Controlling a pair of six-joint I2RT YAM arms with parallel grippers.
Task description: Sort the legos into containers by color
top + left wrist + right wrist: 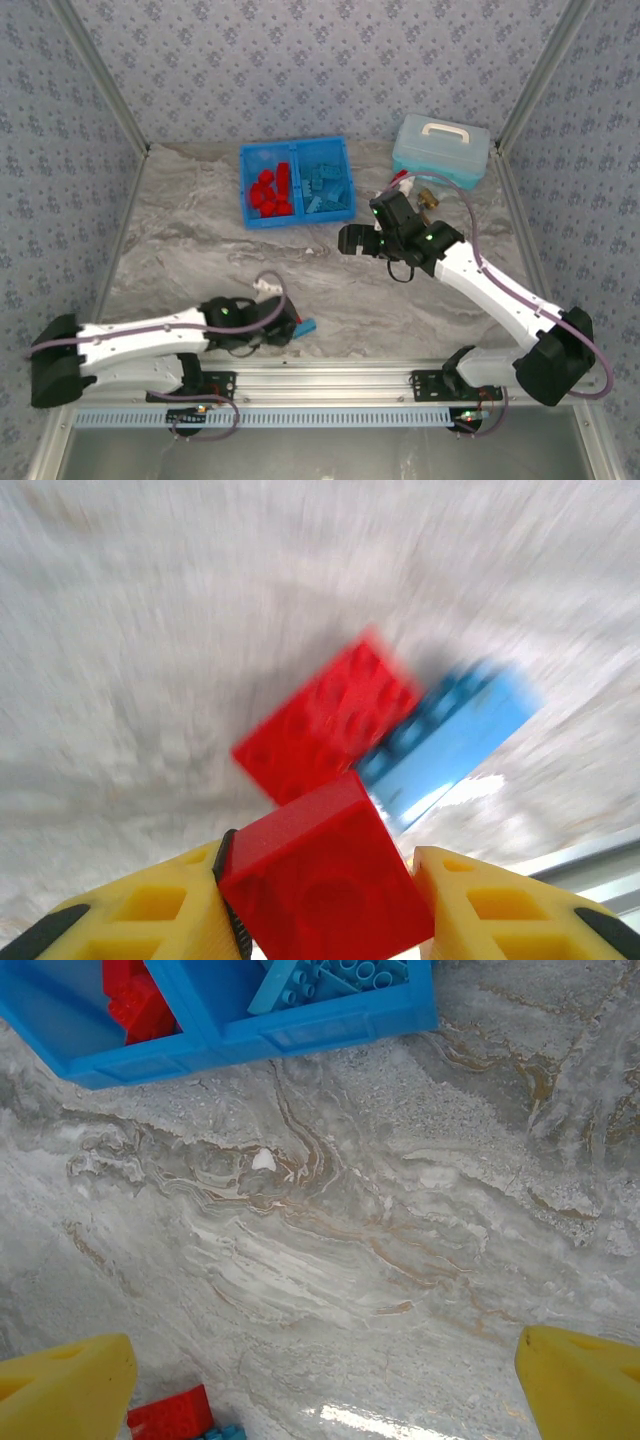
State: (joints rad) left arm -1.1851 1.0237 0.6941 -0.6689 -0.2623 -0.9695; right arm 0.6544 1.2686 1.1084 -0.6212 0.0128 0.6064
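Sorting nearly done: red legos [271, 192] and blue legos [326, 188] fill separate tray [300, 220] compartments. Well short of the tray, my left jaws pinch a red brick [325, 885]; a loose red [325, 725] and a loose blue [450, 740] lie beside it. My right jaws gape empty.

- No writing, brand, number or sign can be read on the legos [270, 192] or on the containers [300, 221].
- The pale blue case [441, 152] shows no legible label either.
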